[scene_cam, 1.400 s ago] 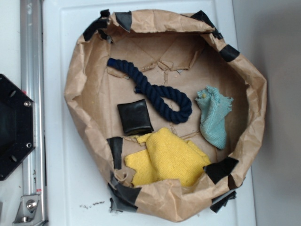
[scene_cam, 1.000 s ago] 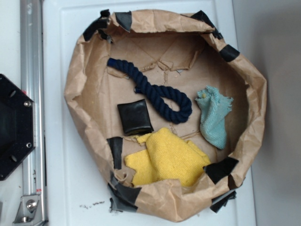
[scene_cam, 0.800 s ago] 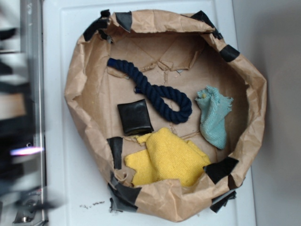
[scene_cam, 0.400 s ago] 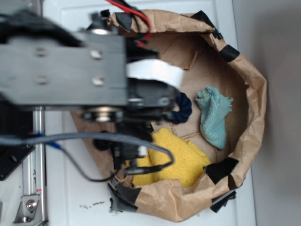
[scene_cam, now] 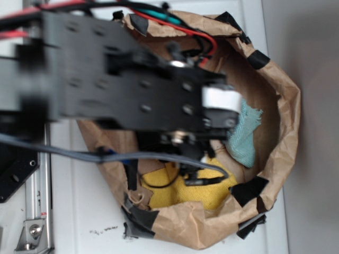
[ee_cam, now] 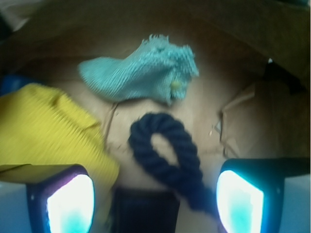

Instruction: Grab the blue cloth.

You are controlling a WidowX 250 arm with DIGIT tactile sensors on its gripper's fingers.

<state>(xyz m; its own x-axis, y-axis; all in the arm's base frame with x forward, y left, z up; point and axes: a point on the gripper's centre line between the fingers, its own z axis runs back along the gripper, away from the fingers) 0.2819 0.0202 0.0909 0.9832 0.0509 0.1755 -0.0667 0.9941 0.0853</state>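
The blue cloth [scene_cam: 247, 138] is a small pale teal terry piece lying at the right inside the brown paper bin; the arm covers its left part. In the wrist view the blue cloth [ee_cam: 141, 73] lies ahead of the jaws, well beyond them. My gripper [ee_cam: 155, 201] is open and empty, its two pads [ee_cam: 70, 201] standing wide apart above the bin floor. Between and just ahead of them lie the dark navy rope loop [ee_cam: 167, 148] and a black square piece [ee_cam: 143, 211]. In the exterior view the arm hides the fingertips.
A yellow cloth [scene_cam: 212, 188] lies at the bin's front, also to the left in the wrist view [ee_cam: 43, 131]. The crumpled paper bin wall [scene_cam: 283, 121] with black tape rings everything. An aluminium rail [scene_cam: 34, 211] and the black base [scene_cam: 16, 169] stand at the left.
The arm has swung in from the left over the bin and moved further right, now covering the rope and the black square. The cloths have not moved.
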